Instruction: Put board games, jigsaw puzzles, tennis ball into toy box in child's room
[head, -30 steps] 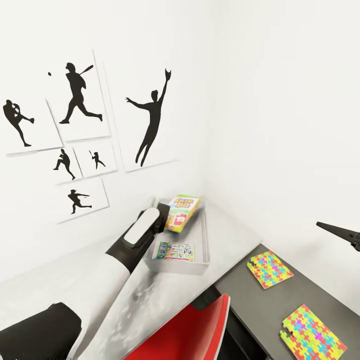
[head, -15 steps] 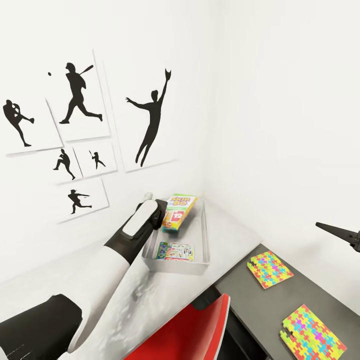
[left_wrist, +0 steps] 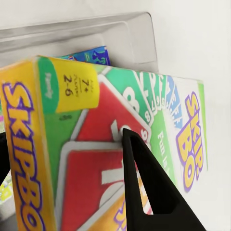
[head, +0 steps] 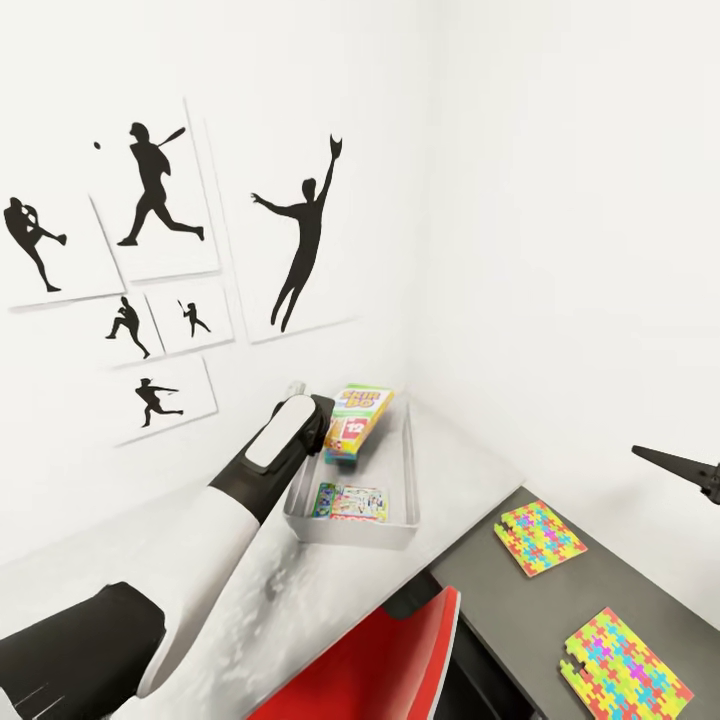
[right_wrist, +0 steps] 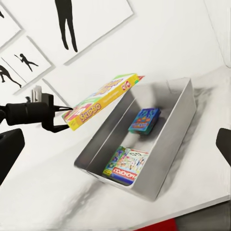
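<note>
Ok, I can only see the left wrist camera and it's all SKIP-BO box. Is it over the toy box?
Observer: Partly. The left hand holds the SKIP-BO box tilted above one edge of the toy box.
Operator: Is anything inside?
Observer: Yes, the MONOPOLY box and a smaller blue game lie flat on its bottom.
Operator: Where are the puzzles?
Observer: One jigsaw puzzle and a second one lie on the lower dark desk.
</note>
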Controlling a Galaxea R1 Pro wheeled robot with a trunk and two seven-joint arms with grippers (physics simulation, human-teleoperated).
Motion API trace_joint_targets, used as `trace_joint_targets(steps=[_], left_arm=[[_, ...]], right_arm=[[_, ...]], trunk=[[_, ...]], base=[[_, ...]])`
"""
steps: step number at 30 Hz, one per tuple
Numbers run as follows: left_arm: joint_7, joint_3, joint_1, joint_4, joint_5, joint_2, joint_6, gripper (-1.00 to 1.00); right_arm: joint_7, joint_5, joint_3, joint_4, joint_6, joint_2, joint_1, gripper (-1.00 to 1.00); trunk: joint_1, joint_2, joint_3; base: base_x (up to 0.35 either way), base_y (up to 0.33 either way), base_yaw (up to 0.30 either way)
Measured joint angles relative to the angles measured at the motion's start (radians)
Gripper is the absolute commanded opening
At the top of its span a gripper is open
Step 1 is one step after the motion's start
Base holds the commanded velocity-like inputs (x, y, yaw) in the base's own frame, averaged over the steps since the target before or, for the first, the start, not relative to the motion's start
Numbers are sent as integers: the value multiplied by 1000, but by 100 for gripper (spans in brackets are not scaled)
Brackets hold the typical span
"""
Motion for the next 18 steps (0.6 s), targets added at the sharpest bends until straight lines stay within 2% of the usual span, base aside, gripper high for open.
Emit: trace_joint_targets(steps=[6,11,18], left_arm=[[-9,0,-20,43,-1,-1,0,-100],[-12,1,-48,94,0,-1,-1,-100],[-12,1,-62,117,5,-2,-2,-100]], right_arm=[[-2,-1,3,0,54,1,-1,100],[-3,-2,4,0,66,1,-1,100],[-5,-2,4,0,70,2,-1,100]], trunk=[[0,0,-8],[0,0,-16],[0,0,-27]], base=[[0,0,0],[0,0,0],[0,0,0]])
